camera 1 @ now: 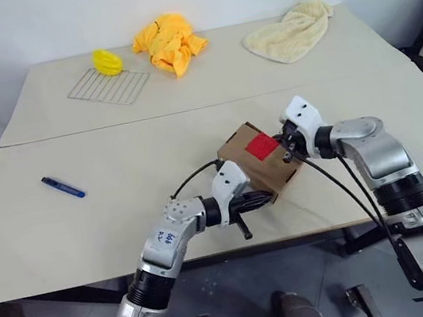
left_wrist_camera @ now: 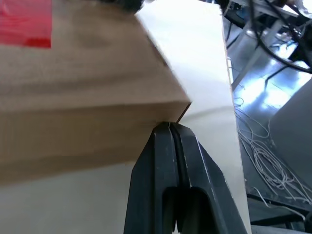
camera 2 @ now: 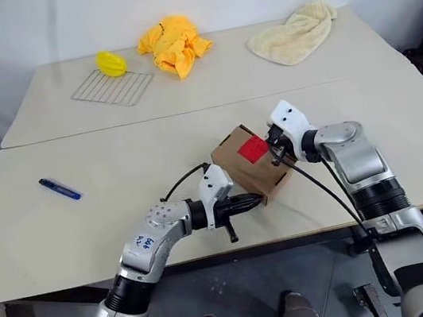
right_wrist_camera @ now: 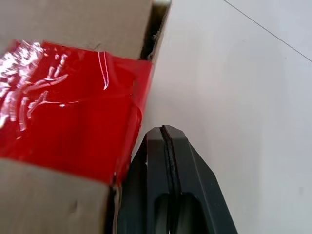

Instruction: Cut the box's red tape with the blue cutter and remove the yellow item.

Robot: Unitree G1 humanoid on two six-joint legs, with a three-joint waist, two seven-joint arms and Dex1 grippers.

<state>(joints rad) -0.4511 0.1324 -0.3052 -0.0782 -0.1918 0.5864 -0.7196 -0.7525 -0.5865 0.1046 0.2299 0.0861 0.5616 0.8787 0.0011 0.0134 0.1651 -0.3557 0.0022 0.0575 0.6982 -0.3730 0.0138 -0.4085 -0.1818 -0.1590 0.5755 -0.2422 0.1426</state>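
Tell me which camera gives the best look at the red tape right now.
The right wrist view: the red tape is close up there, wrinkled and glossy, wrapping over the box edge. The left wrist view catches just a corner of it; the head views show it as a small patch on the box top.

The box (camera 2: 249, 164) sits near the front edge of the pale surface (camera 2: 125, 220), turned at an angle, with the red tape (camera 2: 254, 149) on its top. The left gripper (camera 2: 256, 198) reaches in level, its closed jaws meeting the box's near corner. The right gripper (camera 2: 277, 152) presses in at the box's far side, just beside the tape. The blue cutter (camera 2: 59, 189) lies well apart to the left. Further back are a wire rack (camera 2: 112, 87), a lemon-shaped yellow object (camera 2: 109, 63), a yellow-orange cloth (camera 2: 173, 45) and a cream towel (camera 2: 293, 34).
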